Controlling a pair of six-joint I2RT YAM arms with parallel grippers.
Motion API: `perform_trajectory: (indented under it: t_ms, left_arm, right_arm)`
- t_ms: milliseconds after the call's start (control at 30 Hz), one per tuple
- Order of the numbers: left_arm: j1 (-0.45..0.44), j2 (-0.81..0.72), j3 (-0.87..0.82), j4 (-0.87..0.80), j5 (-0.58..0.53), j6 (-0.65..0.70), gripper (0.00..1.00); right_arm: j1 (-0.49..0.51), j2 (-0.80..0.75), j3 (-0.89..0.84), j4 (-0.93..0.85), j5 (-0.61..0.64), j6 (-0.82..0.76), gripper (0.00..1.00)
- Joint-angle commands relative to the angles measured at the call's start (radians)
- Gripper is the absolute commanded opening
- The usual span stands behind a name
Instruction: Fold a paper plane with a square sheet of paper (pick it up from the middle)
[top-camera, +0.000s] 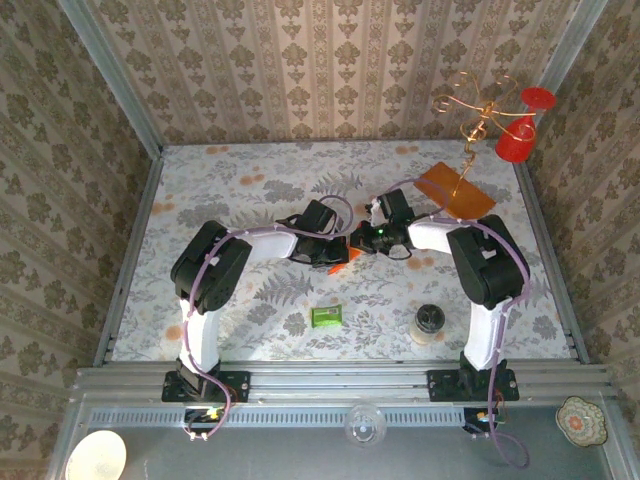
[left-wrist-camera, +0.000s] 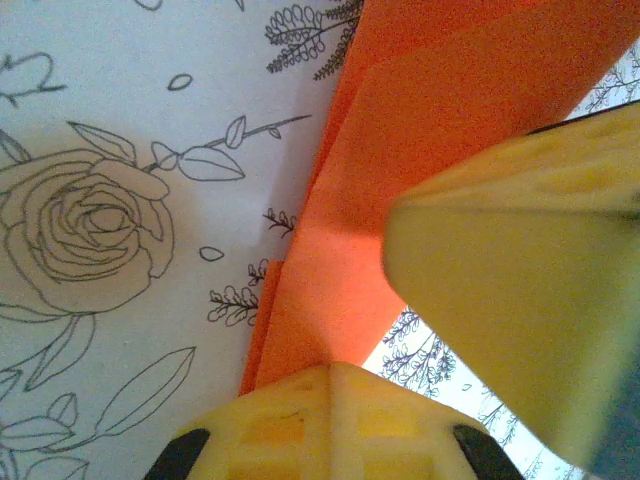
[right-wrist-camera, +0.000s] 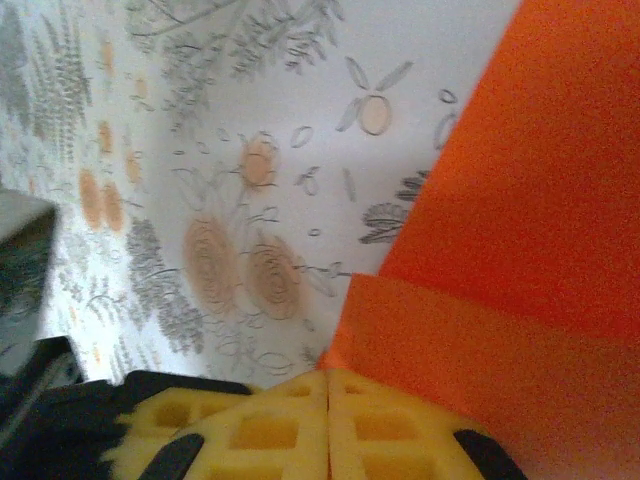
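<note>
Gripping the paper (left-wrist-camera: 450, 120) in the closed left gripper (left-wrist-camera: 330, 375) and closed right gripper (right-wrist-camera: 328, 378), pull evenly, slowly, without twisting or tearing it.

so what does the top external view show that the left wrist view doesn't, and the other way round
Top external: the green packet, a small jar, the orange board under its gold wire stand and a red cup. Left wrist: up close, the left gripper shut on the orange paper, with its folded layers overlapping. Both: that paper and the floral tablecloth.
</note>
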Motion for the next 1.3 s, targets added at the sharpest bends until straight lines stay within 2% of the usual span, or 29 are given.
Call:
perform_trajectory:
  t_ms: [0, 533, 1267]
  left_arm:
    - [0.004, 0.017, -0.011, -0.050, -0.014, -0.008, 0.00]
    - [0.030, -0.063, -0.072, -0.104, 0.099, 0.080, 0.01]
    - [0.036, -0.107, -0.177, -0.229, 0.039, 0.157, 0.00]
  right_arm:
    - [-0.003, 0.044, 0.010, -0.035, 0.030, -0.005, 0.09]
    - [-0.006, 0.094, 0.053, -0.141, 0.108, -0.035, 0.07]
    - [-0.006, 0.107, 0.067, -0.202, 0.147, -0.052, 0.05]
